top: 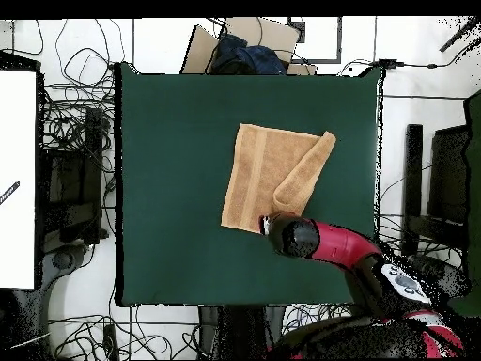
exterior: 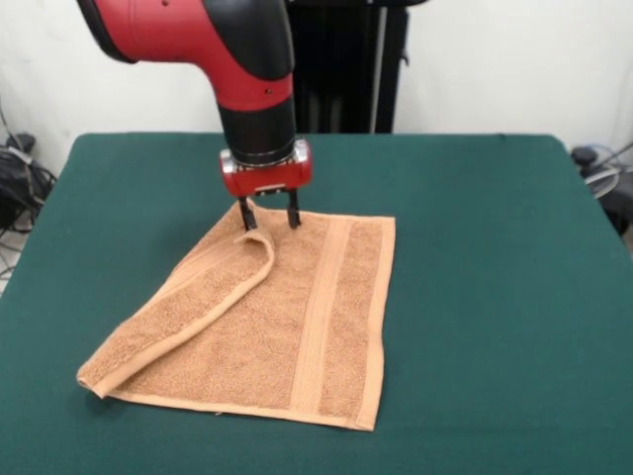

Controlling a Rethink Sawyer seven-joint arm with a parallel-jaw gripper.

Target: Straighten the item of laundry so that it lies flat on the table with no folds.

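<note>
The peach-orange towel (exterior: pixel 287 327) lies on the dark green table (exterior: pixel 495 297), right of centre in the overhead view (top: pixel 263 174). Its left side in the front view is folded over into a long flap (exterior: pixel 188 312) that runs from the near left corner to the far edge. A woven band (exterior: pixel 321 307) runs down the flat part. My gripper (exterior: pixel 269 216) points straight down at the towel's far edge, next to the flap's far end. Its fingers (exterior: pixel 293 210) stand apart with the tips at the cloth. In the overhead view the arm (top: pixel 301 235) hides the gripper.
The black pedestal (exterior: pixel 346 69) stands behind the table. In the overhead view, cables (top: pixel 75 94) lie round the table, a cardboard box with dark cloth (top: pixel 246 52) sits beyond its far edge, and a white board (top: pixel 19 179) is at the left.
</note>
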